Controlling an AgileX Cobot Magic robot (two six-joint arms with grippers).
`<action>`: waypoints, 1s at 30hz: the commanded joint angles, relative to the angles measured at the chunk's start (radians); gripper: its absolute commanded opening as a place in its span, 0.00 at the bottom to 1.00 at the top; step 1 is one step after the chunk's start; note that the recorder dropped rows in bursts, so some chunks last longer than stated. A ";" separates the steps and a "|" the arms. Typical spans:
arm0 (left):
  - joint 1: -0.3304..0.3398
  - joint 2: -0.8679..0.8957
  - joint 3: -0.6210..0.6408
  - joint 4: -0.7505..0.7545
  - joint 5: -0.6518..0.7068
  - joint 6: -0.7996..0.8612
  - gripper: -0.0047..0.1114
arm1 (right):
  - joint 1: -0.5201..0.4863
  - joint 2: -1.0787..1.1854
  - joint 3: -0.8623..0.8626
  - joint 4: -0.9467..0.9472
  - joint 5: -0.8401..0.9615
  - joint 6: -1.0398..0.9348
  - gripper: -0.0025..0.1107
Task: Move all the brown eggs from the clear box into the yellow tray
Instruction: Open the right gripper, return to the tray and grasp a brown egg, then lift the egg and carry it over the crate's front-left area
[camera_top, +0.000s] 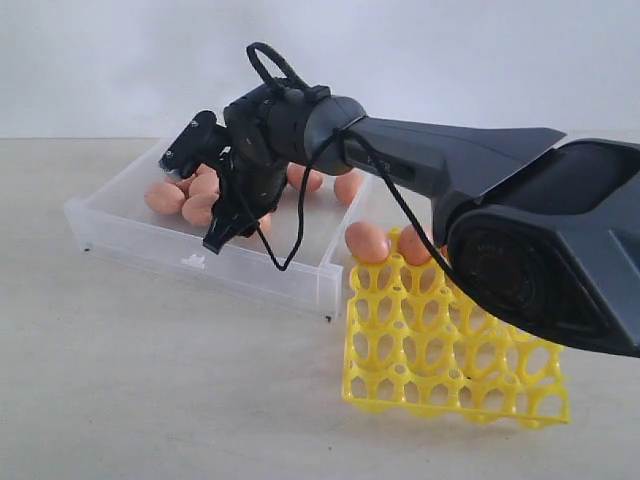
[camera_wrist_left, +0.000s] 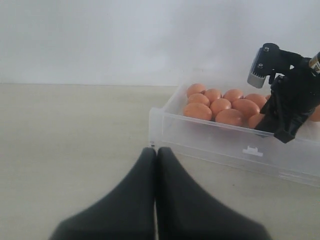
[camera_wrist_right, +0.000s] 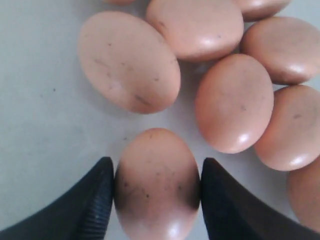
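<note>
Two brown eggs (camera_top: 367, 241) are already sitting in cells along the far edge of the yellow tray (camera_top: 450, 390), which is lying just beside a front corner of the clear box (camera_top: 200, 255). Most of the rest are lying bunched toward the box's end away from the tray. The right gripper (camera_top: 222, 238) is reaching down into the box, its fingers (camera_wrist_right: 95, 200) pressing against both sides of the chosen egg (camera_wrist_right: 157, 175), which seems to be resting on the box floor. The left gripper (camera_wrist_left: 156, 200) is sitting outside the front wall, fingers together. Doing this lift well is calling for a gentle, centred squeeze, then a straight rise clear of neighbours and wall before swinging toward a free cell.
</note>
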 joint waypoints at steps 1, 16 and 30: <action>-0.004 -0.003 -0.003 -0.005 0.000 0.001 0.00 | -0.014 0.012 0.001 -0.016 0.002 0.036 0.03; -0.004 -0.003 -0.003 -0.005 0.000 0.001 0.00 | -0.014 -0.103 0.001 0.445 0.035 0.045 0.02; -0.004 -0.003 -0.003 -0.005 0.000 0.001 0.00 | -0.002 -0.511 0.527 0.435 -0.455 0.236 0.02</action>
